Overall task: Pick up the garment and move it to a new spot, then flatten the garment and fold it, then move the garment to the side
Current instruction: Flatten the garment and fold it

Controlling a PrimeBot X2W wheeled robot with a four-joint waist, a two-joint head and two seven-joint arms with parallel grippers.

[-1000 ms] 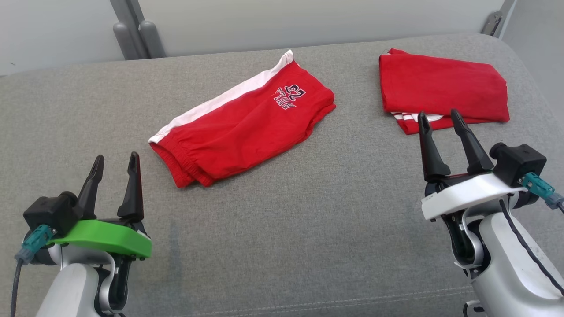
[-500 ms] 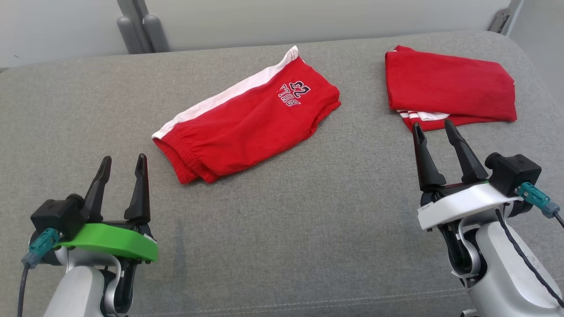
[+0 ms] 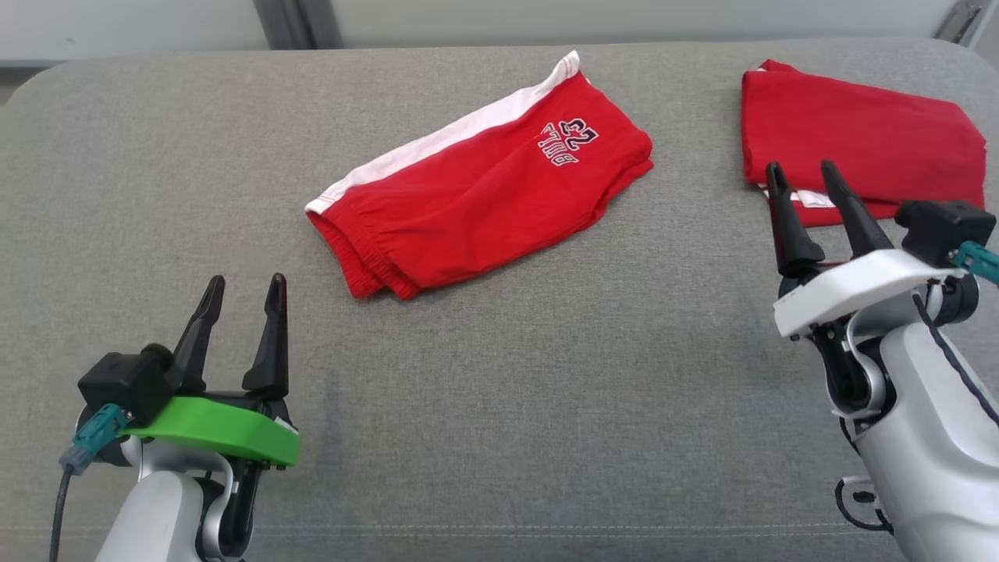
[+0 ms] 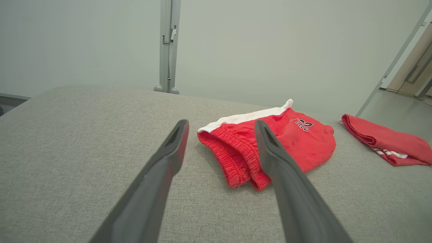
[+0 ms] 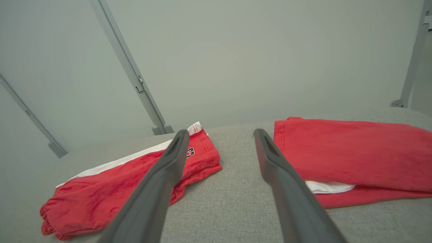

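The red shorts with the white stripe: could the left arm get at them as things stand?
Probably yes. The left gripper is open and empty, and just bare grey cushion lies between it and the waistband end of the shorts.

Red shorts (image 3: 484, 211) — folded, flat

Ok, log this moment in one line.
left gripper: open, empty | right gripper: open, empty | shorts: centre, untouched | folded red cloth: right side

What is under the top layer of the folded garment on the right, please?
A white strip peeks from under the garment's near edge, with another red layer below it, resting on the cushion. How far they reach underneath is covered.
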